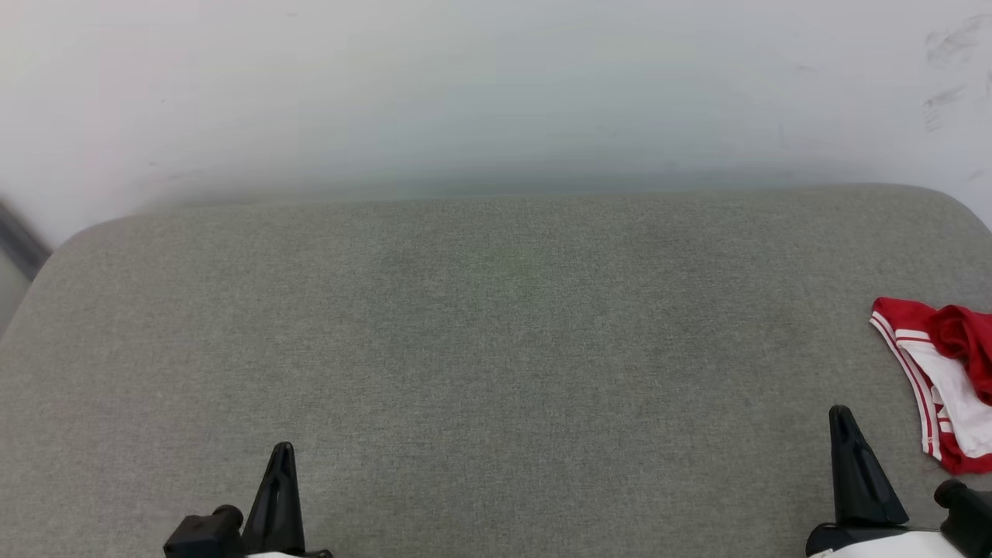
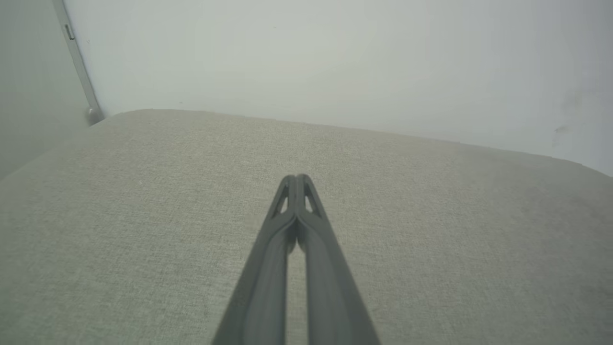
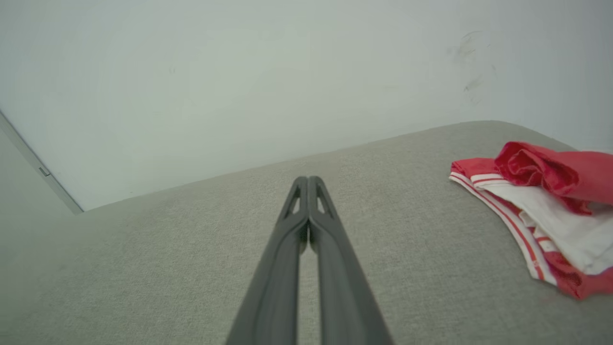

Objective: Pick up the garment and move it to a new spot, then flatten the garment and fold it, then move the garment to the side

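The garment (image 1: 942,380), a red jersey with a white sleeve and red-and-white striped trim, lies bunched at the right edge of the grey fabric surface (image 1: 496,333); part of it runs out of the head view. In the right wrist view the garment (image 3: 541,211) sits crumpled to the right of my fingers. My right gripper (image 1: 845,422) is low at the right, just left of the garment and apart from it, shut on nothing (image 3: 307,181). At the lower left my left gripper (image 1: 280,457) is also shut and empty (image 2: 296,178), far from the garment.
A pale wall (image 1: 496,85) rises behind the grey surface, with scuff marks (image 1: 949,46) at its upper right. A dark strip (image 1: 19,240) shows at the far left beside the surface's rounded corner. The surface's back edge curves down at both sides.
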`<state>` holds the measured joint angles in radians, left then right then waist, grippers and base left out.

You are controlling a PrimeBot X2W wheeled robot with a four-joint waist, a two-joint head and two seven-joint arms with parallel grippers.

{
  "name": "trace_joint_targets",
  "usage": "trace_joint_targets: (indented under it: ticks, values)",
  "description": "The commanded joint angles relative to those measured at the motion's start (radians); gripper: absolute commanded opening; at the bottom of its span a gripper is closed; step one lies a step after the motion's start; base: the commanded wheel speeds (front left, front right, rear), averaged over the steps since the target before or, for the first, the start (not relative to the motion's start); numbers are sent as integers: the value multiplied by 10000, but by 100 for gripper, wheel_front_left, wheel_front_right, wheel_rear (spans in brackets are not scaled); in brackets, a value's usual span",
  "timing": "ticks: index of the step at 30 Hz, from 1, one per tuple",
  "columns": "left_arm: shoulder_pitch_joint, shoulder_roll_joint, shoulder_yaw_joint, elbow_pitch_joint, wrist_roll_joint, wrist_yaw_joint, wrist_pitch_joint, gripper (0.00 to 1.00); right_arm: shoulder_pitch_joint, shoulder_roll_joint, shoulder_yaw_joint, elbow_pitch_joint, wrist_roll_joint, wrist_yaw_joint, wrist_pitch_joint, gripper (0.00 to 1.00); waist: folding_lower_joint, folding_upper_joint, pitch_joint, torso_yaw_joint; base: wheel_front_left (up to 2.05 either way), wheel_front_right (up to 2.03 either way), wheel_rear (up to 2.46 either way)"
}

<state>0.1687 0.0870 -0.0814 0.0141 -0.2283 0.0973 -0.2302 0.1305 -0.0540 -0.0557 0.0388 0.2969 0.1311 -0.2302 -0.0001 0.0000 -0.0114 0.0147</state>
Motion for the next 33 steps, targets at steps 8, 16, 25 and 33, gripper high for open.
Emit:
trace_joint_targets:
  ticks: [8, 16, 25, 33]
  values:
    - [-589, 116, 140, 217, -1895, -318, 315, 0, -505, -152, 47, 146, 1820, -1, 322, 0, 1, 0, 9, -10, 0, 0, 0]
    - [-871, 149, 231, 503, -3379, -566, 585, 0, -733, -204, 68, 361, 3215, -1, 611, 0, 1, 0, 19, -20, 0, 0, 0]
    - [-1144, 170, 347, 759, -4883, -802, 873, 0, -961, -243, 73, 579, 4629, -1, 914, 0, 1, 0, 30, -31, 0, 0, 0]
    - [-1346, 174, 457, 927, -6084, -995, 1120, 0, -1149, -266, 64, 757, 5761, -2, 1173, 0, 1, 0, 40, -41, 0, 0, 0]
